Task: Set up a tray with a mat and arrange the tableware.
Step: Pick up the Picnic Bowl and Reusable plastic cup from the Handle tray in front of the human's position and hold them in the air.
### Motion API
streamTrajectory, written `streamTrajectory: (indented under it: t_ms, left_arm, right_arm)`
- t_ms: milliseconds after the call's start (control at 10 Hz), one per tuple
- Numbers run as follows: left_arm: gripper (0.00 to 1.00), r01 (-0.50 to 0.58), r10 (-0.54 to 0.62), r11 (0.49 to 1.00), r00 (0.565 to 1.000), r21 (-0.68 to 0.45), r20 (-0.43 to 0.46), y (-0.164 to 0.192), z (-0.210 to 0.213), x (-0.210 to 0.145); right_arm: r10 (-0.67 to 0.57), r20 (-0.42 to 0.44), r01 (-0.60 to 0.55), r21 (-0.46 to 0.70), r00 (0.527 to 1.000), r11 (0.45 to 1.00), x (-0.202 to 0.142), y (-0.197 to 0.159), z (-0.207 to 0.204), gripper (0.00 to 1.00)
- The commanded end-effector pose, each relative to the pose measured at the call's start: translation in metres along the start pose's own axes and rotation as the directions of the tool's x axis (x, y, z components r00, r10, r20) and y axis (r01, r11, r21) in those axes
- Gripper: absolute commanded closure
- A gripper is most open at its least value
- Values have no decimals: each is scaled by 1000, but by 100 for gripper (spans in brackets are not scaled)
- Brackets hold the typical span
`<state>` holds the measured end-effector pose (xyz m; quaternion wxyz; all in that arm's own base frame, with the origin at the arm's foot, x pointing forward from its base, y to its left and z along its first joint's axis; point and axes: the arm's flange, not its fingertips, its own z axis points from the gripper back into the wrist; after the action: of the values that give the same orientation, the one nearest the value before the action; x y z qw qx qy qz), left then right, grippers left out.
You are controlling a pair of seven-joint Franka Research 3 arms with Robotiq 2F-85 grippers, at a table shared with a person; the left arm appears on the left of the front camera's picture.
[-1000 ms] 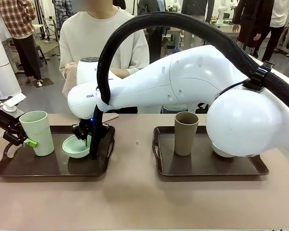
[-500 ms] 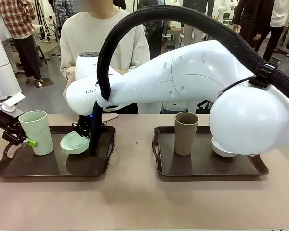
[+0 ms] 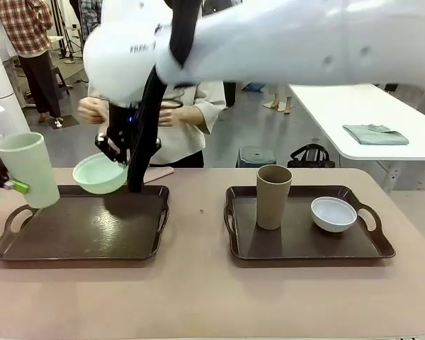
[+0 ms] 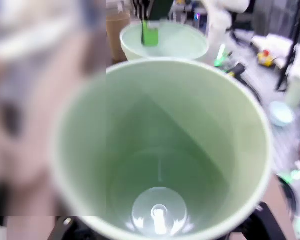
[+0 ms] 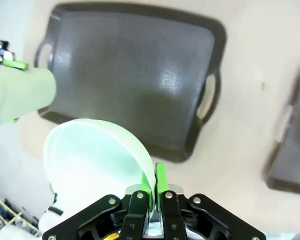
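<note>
Your right end effector is reaching across the middle and is gripping the rim of the pale green bowl; its fingers are closed tight, with the rim sitting between the green pads. The bowl is hanging tilted in the air, clear of the dark tray lying bare directly beneath this end effector. Your left end effector is clasping the pale green cup around its lower side; the cup is hanging nearly upright over the handle end of that same tray, just beside the bowl. Well apart from both end effectors, a second tray is resting on the table; it is carrying the brown cup and the white bowl, standing apart. A person is standing just behind the right end effector.
</note>
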<state>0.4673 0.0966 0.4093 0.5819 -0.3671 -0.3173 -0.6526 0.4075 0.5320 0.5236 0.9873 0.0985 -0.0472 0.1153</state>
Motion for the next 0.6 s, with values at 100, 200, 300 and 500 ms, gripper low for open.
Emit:
streamTrajectory:
  t_ms: [100,200,300,500]
  left_arm:
    - [100,54,-53,997,998,53,-22,-53,18,66]
    - [100,73,-71,994,997,80,-31,-66,23,85]
    - [100,69,-65,993,997,100,-48,-72,24,94]
    - [100,72,-71,995,997,63,-17,-52,27,76]
  right_arm:
    - [-13,15,13,0,1000,1000,-35,-10,34,100]
    - [-11,21,11,4,1000,1000,-38,-7,41,100]
    - [-16,30,16,13,999,1000,-37,-5,44,100]
    - [10,30,-10,3,999,1000,-34,1,54,100]
